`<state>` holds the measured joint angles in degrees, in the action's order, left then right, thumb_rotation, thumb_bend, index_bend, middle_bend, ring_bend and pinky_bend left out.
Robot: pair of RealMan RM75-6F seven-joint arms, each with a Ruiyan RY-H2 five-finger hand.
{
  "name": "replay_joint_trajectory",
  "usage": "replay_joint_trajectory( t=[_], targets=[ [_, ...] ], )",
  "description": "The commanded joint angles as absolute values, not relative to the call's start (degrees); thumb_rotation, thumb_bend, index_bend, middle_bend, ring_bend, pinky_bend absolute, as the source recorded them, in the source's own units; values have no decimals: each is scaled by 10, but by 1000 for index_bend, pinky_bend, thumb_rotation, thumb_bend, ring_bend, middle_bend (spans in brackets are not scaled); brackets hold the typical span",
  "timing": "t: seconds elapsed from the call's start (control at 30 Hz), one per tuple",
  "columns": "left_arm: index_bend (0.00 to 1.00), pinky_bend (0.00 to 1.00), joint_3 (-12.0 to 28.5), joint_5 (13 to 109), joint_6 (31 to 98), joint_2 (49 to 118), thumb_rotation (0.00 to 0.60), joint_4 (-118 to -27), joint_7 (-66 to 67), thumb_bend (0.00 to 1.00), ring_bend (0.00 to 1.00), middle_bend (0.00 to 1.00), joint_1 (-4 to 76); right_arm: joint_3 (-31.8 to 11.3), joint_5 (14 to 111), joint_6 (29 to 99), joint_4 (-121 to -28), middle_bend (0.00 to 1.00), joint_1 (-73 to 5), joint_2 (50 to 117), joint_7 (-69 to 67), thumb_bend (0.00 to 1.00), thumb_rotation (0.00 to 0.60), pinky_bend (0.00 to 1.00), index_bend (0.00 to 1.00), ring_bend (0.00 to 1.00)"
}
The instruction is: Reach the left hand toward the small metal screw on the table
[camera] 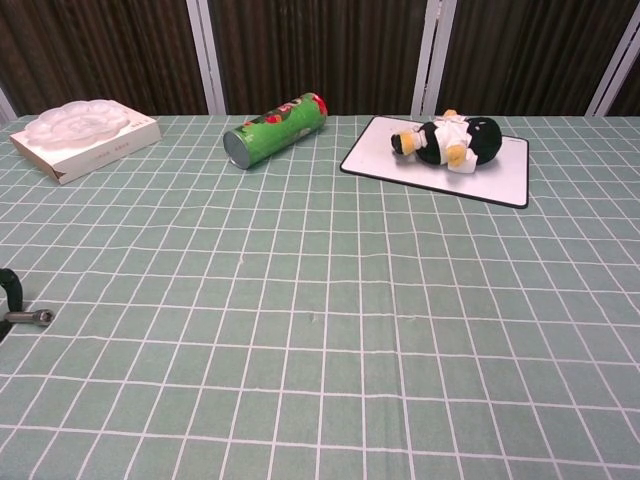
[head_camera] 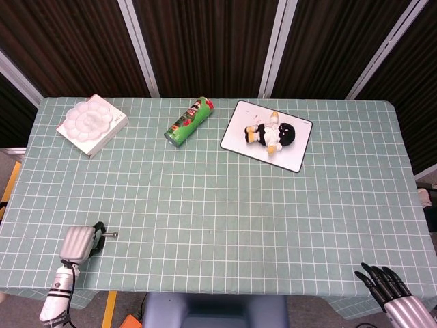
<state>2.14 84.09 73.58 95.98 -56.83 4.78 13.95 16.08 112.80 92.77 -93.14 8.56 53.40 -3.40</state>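
Observation:
The small metal screw lies level near the table's front left corner, its head pointing right. My left hand sits just left of it, with dark fingers curled around the screw's near end, pinching it. In the chest view only a dark fingertip and the screw show at the left edge. My right hand hangs off the table's front right corner with its fingers spread, holding nothing.
A white palette on a box lies at the back left. A green snack can lies on its side at the back centre. A white board carrying a plush toy sits to its right.

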Motion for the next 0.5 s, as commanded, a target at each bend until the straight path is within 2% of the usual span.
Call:
replay_joint_trajectory(
  t=[0.03, 0.5],
  targets=[
    [520, 1000, 21, 842, 738, 959, 600, -571, 47, 437, 1000, 1000, 140, 161, 1128, 927, -932, 0, 85, 534, -34, 180, 600, 0, 0, 0],
    [525, 1000, 24, 847, 762, 941, 600, -608, 47, 433, 1000, 1000, 138, 161, 1125, 925, -932, 0, 84, 535, -31, 180, 600, 0, 0, 0]
  ],
)
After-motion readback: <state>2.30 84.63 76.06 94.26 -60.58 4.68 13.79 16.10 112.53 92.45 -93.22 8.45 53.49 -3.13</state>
